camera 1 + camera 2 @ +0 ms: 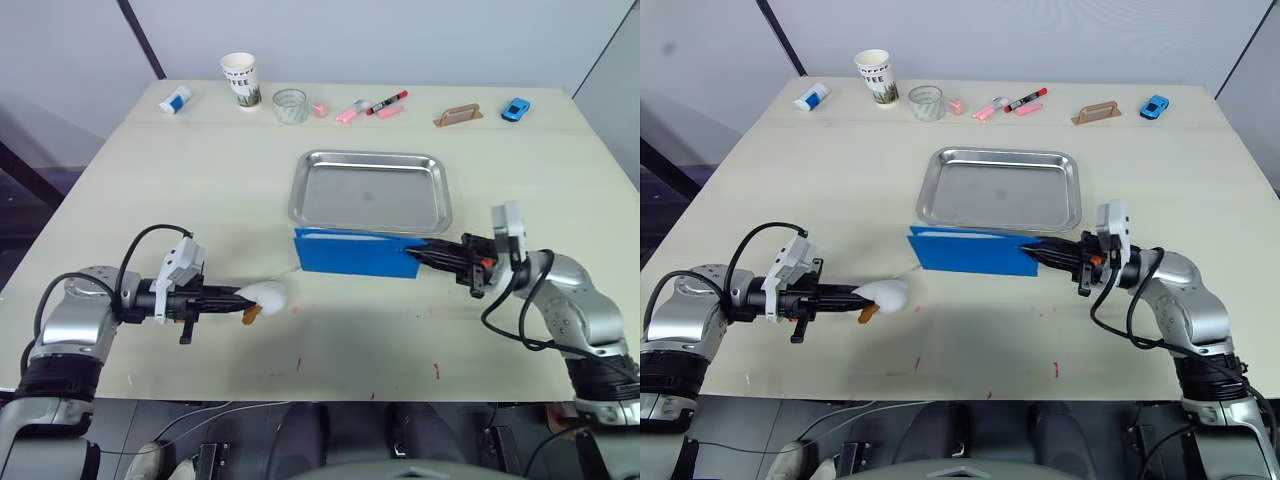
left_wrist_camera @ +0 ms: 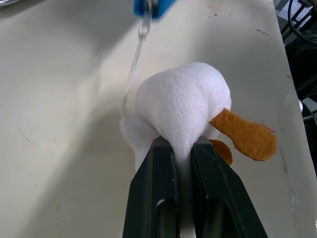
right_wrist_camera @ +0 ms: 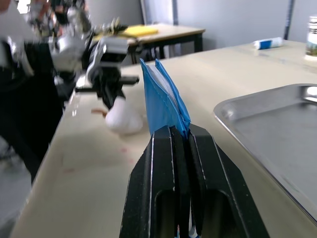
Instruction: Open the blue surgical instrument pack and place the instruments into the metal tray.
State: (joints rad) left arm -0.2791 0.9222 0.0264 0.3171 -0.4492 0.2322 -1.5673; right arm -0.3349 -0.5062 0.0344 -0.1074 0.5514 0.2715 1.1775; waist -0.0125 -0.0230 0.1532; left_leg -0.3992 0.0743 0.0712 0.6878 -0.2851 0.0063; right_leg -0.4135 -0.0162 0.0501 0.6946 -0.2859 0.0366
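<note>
- Head views: the flat bright blue fabric surgical instrument pack (image 1: 355, 252) is held up in the air, on edge, appearing next to the near rim of the shallow shiny stainless-steel tray (image 1: 370, 190). The tray is bare; no instruments are out. The right gripper (image 1: 428, 255) reaches in horizontally from the tray's right side, forearm low over the table, clenched on the pack's right end. The left gripper (image 1: 243, 297) lies level, well apart from the tray on its near left, pinching a small white plush toy with orange felt feet (image 1: 268, 296).
- Left wrist view: the black fingers (image 2: 153, 188) squeeze the toy's soft body; a thin clear cord (image 2: 138, 49) runs from it to a blue corner, probably the pack's zip pull.
- Right wrist view: the pack's layered blue edge (image 3: 163, 101) rises from between the closed fingers (image 3: 203, 173).
- Judgement: the pack looks light, limp and foldable, so a corner pinch holds it; pulling the toy should open it.
</note>
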